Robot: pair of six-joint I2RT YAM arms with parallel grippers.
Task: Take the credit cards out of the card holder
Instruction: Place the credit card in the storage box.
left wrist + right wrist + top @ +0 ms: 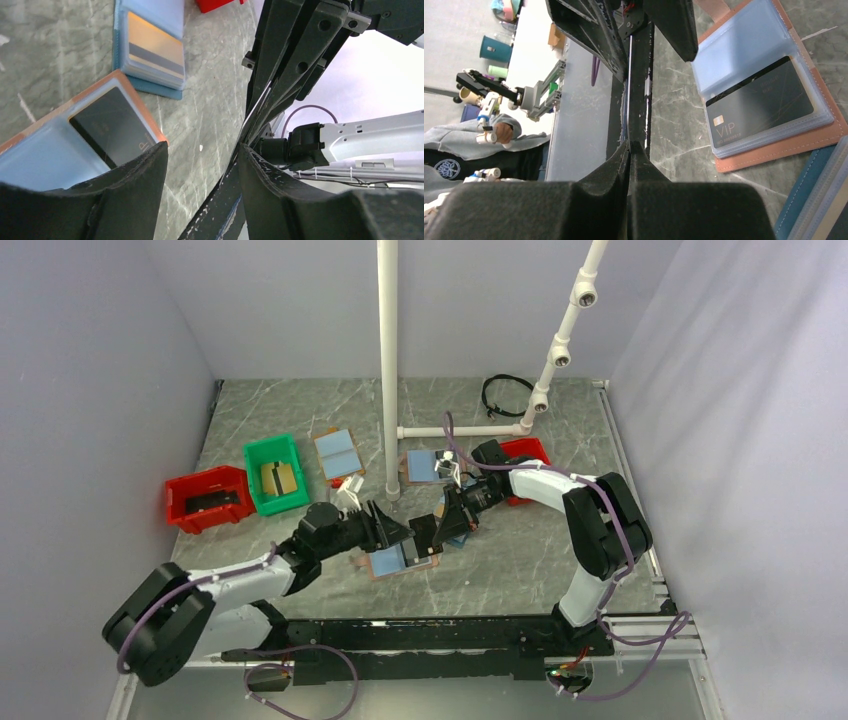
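The card holder [398, 561] lies open on the table, tan-rimmed and light blue inside. One half shows a dark grey credit card [759, 105] marked VIP, also seen in the left wrist view [110, 125]. My right gripper [630, 145] is shut on another dark credit card [629, 90], held flat above the holder [774, 140]. My left gripper [202, 147] faces it with jaws apart. The held card's edge [259, 107] runs between the left fingers, close to the right-hand finger [280, 190]. In the top view both grippers [400, 532] [447, 523] meet at this card [425, 533].
A navy-rimmed holder [152, 45] with a gold striped card lies just beyond. Two more holders [337, 452] [425, 465] sit further back. A red bin [208, 498] and a green bin [275, 472] stand at left, another red bin [525, 450] at right, with a white pipe stand [389, 370] mid-table.
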